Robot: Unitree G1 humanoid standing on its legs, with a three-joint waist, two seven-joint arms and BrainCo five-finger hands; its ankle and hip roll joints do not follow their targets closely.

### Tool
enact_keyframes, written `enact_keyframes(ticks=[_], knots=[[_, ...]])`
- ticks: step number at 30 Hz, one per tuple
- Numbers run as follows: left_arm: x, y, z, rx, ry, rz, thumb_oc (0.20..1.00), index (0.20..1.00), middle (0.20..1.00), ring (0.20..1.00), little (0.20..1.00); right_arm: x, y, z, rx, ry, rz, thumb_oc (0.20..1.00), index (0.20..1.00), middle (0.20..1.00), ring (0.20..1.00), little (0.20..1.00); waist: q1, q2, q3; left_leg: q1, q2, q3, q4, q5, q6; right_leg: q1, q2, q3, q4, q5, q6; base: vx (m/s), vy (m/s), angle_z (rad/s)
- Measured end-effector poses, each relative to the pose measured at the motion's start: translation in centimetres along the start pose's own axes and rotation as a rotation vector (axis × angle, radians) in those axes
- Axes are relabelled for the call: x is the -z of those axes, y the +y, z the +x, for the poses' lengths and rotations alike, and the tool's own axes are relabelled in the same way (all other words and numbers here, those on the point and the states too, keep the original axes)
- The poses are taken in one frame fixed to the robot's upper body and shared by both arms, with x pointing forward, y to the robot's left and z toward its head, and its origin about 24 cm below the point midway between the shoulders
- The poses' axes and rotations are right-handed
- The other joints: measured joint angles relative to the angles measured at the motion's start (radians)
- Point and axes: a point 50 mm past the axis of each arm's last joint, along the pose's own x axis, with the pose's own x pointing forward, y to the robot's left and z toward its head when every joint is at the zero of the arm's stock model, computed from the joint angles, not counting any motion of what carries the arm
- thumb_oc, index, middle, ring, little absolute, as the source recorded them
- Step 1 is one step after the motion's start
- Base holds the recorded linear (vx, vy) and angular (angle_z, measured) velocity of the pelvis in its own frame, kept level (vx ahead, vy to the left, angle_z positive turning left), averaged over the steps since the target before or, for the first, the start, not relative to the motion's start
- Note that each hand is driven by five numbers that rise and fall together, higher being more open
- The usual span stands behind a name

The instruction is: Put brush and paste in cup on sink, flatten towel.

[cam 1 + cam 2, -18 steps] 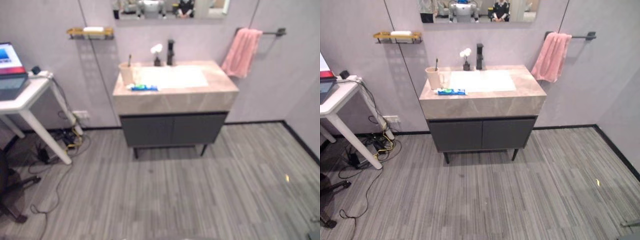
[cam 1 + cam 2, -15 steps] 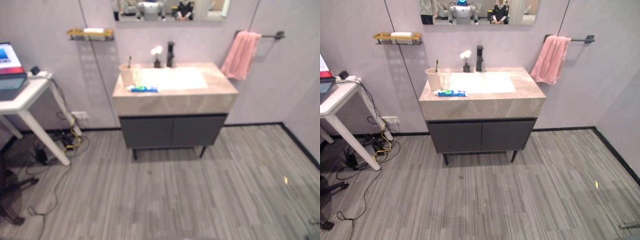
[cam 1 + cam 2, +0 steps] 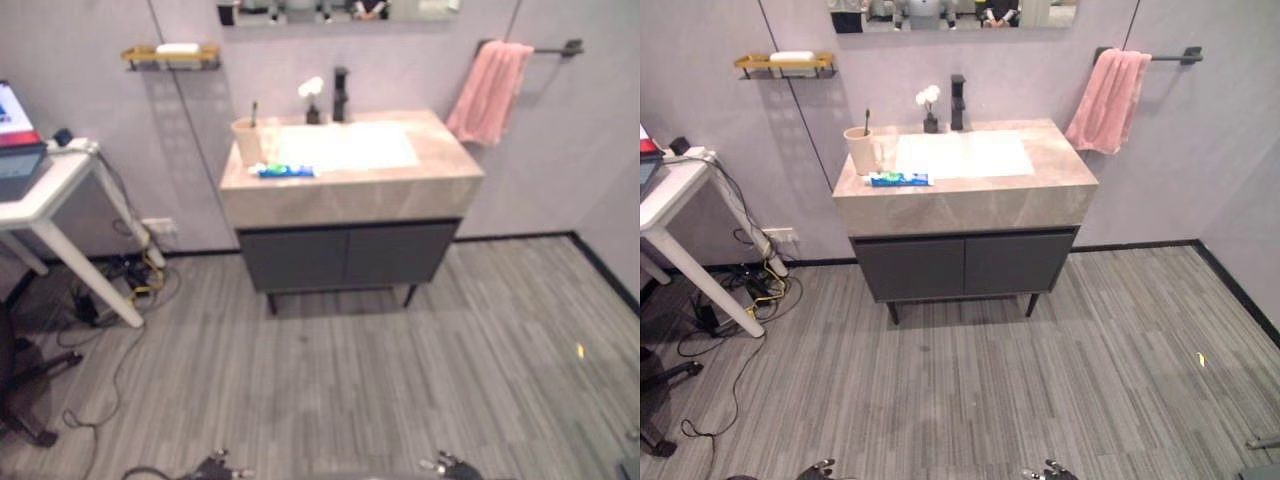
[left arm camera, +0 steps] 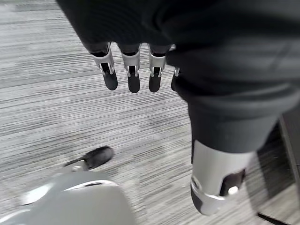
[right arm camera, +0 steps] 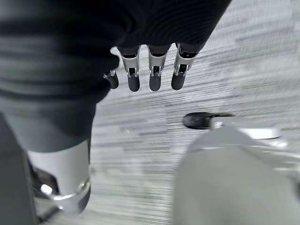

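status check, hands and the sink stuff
Left hand and right hand open, hanging over floor. Brush in cup, paste flat on counter, pink towel bunched on bar. Path clear.

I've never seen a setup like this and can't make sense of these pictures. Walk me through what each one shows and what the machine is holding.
This is a walking humanoid robot with two arms that end in silver fingers with dark tips. Two pictures come from cameras in its head, side by side, looking across a bathroom at a sink counter. On the counter stands a cup with a brush already sticking out of it. A tube of paste lies flat just in front of the cup. A pink towel hangs bunched on a wall rail to the right.

The other two pictures come from cameras on the wrists, looking along each hand. The left hand and the right hand hang over the grey floor with relaxed fingers, holding nothing. The robot stands well back from the sink.
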Motion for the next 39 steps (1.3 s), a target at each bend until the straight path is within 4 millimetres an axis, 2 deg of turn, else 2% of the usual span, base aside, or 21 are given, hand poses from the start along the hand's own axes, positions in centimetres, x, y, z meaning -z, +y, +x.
enact_keyframes(ticks=[1, 2, 5, 11, 13, 15, 21, 28, 33, 39], knots=[[-0.7, 0.2, 0.0, -0.017, -0.040, -0.007, 1.000, 1.000, 1.000, 1.000, 1.000, -0.3, 0.2, 0.0, -0.007, -0.023, 0.028, 0.956, 0.956, 0.956, 0.956, 0.956, 0.000, 0.000, 0.002, 0.000, 0.000, -0.001, -0.001, 0.000, 0.000, -0.001, 0.000, 0.000, 0.000, 0.000, 0.000, 0.00, 0.000, 0.00], [-1.0, 0.2, 0.1, -0.020, -0.056, -0.007, 1.000, 1.000, 1.000, 1.000, 1.000, -0.5, 0.3, 0.1, -0.010, -0.035, 0.039, 0.868, 0.868, 0.868, 0.868, 0.868, -0.001, 0.000, 0.003, 0.000, 0.000, -0.002, -0.001, 0.000, 0.000, 0.000, 0.000, 0.000, 0.000, 0.000, 0.000, 0.00, 0.000, 0.00], [-1.8, 0.4, 0.1, -0.038, -0.099, -0.007, 1.000, 1.000, 1.000, 1.000, 1.000, -0.8, 0.3, 0.1, -0.010, -0.049, 0.059, 1.000, 1.000, 1.000, 1.000, 1.000, -0.001, -0.002, 0.003, 0.002, -0.001, -0.002, -0.004, 0.000, 0.000, 0.000, 0.000, -0.001, 0.000, 0.000, 0.000, 0.00, 0.000, 0.00], [-2.5, 0.5, 0.0, -0.107, -0.158, -0.025, 1.000, 1.000, 1.000, 1.000, 1.000, -1.4, 1.1, 0.3, -0.031, -0.084, 0.080, 1.000, 1.000, 1.000, 1.000, 1.000, 0.002, -0.016, 0.015, 0.018, 0.000, -0.001, -0.010, 0.000, 0.000, 0.013, 0.000, -0.002, -0.001, -0.001, 0.001, 0.00, 0.005, 0.00], [-2.1, 0.2, 0.0, -0.107, -0.144, -0.041, 1.000, 1.000, 1.000, 1.000, 1.000, -2.3, 1.4, 0.3, -0.026, -0.147, 0.076, 1.000, 1.000, 1.000, 1.000, 1.000, -0.001, -0.016, 0.014, 0.020, -0.001, 0.002, -0.011, 0.000, 0.000, 0.011, -0.001, 0.003, -0.006, -0.001, 0.002, 0.00, 0.028, -0.06], [-1.3, 0.4, -0.1, -0.085, -0.105, -0.074, 1.000, 1.000, 1.000, 1.000, 1.000, -2.3, 1.1, 0.3, -0.015, -0.136, 0.073, 1.000, 1.000, 1.000, 1.000, 1.000, -0.005, -0.016, 0.014, 0.024, -0.002, 0.003, -0.011, 0.000, 0.000, 0.014, -0.002, 0.005, -0.005, -0.001, 0.002, 0.00, 0.000, 0.00], [-1.2, 0.5, -0.3, -0.062, -0.128, -0.111, 1.000, 1.000, 1.000, 1.000, 1.000, -2.6, 1.3, 0.2, -0.034, -0.151, 0.055, 1.000, 1.000, 1.000, 1.000, 1.000, -0.004, -0.015, 0.013, 0.028, -0.002, 0.003, -0.011, 0.000, 0.000, 0.017, -0.001, 0.004, -0.004, -0.001, 0.002, 0.00, 0.000, 0.00], [-2.3, 0.1, -0.9, -0.013, -0.234, -0.166, 1.000, 1.000, 1.000, 1.000, 1.000, -5.1, 2.3, -0.6, -0.082, -0.304, -0.112, 1.000, 1.000, 1.000, 1.000, 1.000, -0.002, -0.014, 0.014, 0.025, -0.001, 0.005, -0.013, 0.000, 0.000, 0.010, -0.001, 0.006, -0.006, -0.004, 0.006, 0.00, 0.000, 0.00], [-2.2, 0.0, -1.2, -0.008, -0.249, -0.170, 1.000, 1.000, 1.000, 1.000, 1.000, -4.4, 1.9, -0.7, -0.066, -0.284, -0.186, 1.000, 1.000, 1.000, 1.000, 1.000, -0.002, -0.012, 0.016, 0.015, -0.001, 0.009, -0.012, 0.000, 0.000, -0.001, -0.001, 0.009, -0.006, 0.000, 0.003, 0.00, 0.000, 0.00], [-2.4, 0.1, -1.0, -0.011, -0.251, -0.172, 1.000, 1.000, 1.000, 1.000, 1.000, -3.8, 1.6, -0.6, -0.059, -0.253, -0.184, 1.000, 1.000, 1.000, 1.000, 1.000, -0.002, -0.007, 0.020, 0.015, 0.000, 0.008, -0.012, 0.000, 0.000, 0.001, -0.001, 0.007, -0.006, 0.000, 0.004, 0.00, 0.000, 0.00]])
